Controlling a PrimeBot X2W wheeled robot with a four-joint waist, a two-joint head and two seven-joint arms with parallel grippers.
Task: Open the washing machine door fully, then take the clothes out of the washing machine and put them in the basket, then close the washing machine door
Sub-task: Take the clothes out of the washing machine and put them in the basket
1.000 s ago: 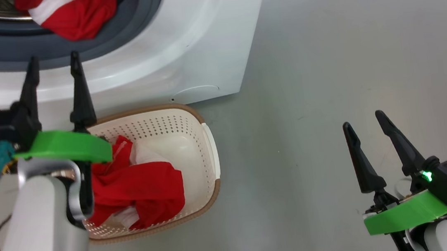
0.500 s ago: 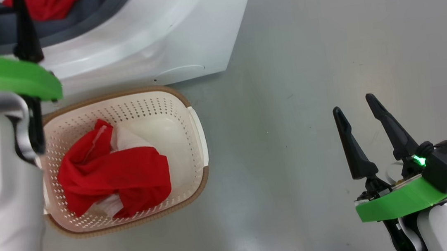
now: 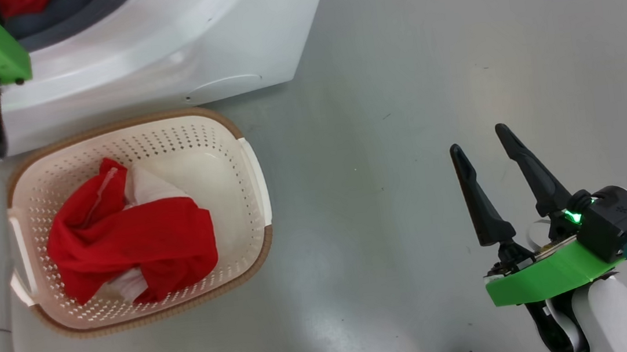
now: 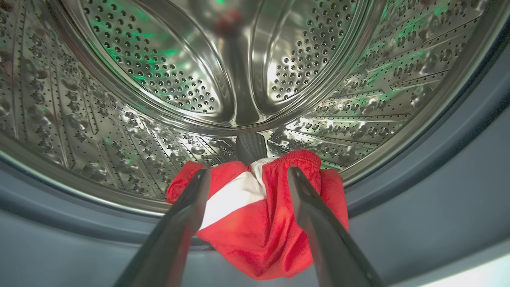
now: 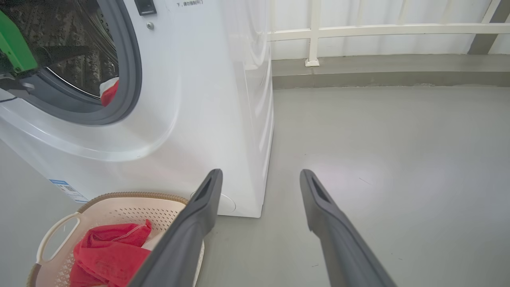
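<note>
Grey floor (image 3: 402,131); crumpled red-and-white clothes (image 4: 255,231) at washing machine (image 3: 170,33) mouth

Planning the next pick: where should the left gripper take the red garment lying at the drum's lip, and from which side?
Probably the raised, bunched fold at its top, by the white stripe, coming straight in from the front. The red garment droops from the drum over the grey gasket, and the open left gripper straddles that bulge.
</note>
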